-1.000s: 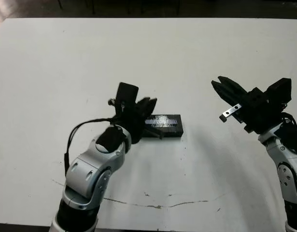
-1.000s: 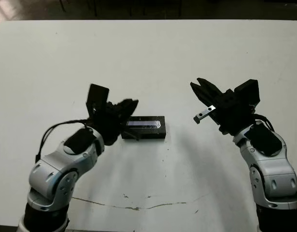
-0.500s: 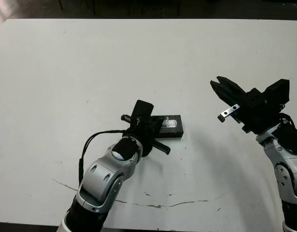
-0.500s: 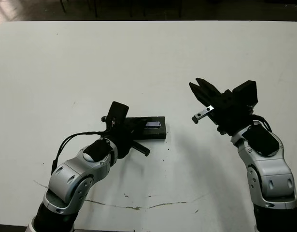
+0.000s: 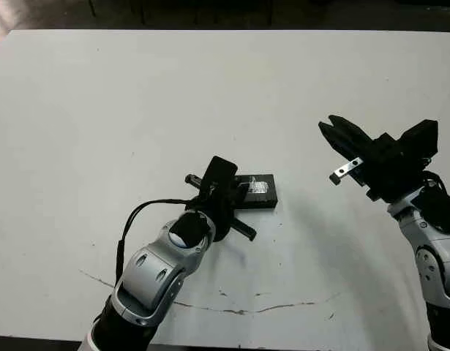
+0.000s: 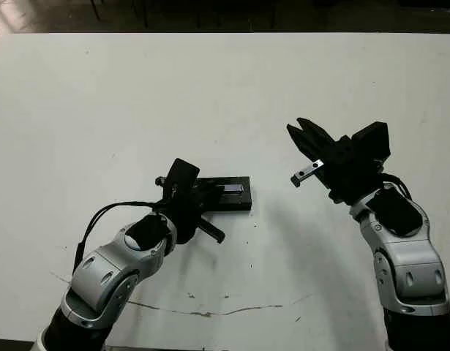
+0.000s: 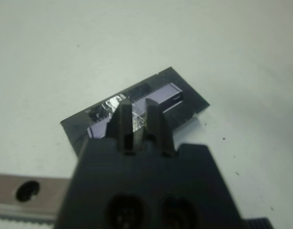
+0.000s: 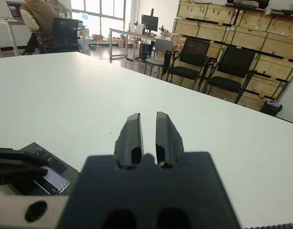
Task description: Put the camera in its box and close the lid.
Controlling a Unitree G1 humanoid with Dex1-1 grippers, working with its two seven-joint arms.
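The lid (image 5: 262,191), flat and black with a silvery stripe, lies on the white table just left of centre. The box shows only as a black side wall (image 5: 258,204) under it. No camera is in sight. My left gripper (image 5: 234,192) hangs over the lid's left end, shut, nothing between its fingers. In the left wrist view its fingertips (image 7: 123,106) point down at the glossy stripe of the lid (image 7: 186,101). My right gripper (image 5: 333,131) is raised well to the right of the lid, shut and holding nothing.
A thin dark crack line (image 5: 239,311) runs along the table near its front edge. Beyond the table the right wrist view shows black chairs (image 8: 191,59), stacked wooden crates (image 8: 260,33) and a seated person (image 8: 39,21).
One second ago my left gripper stood higher up, already shut; it has turned and come down over the lid's left end. The right arm has barely moved.
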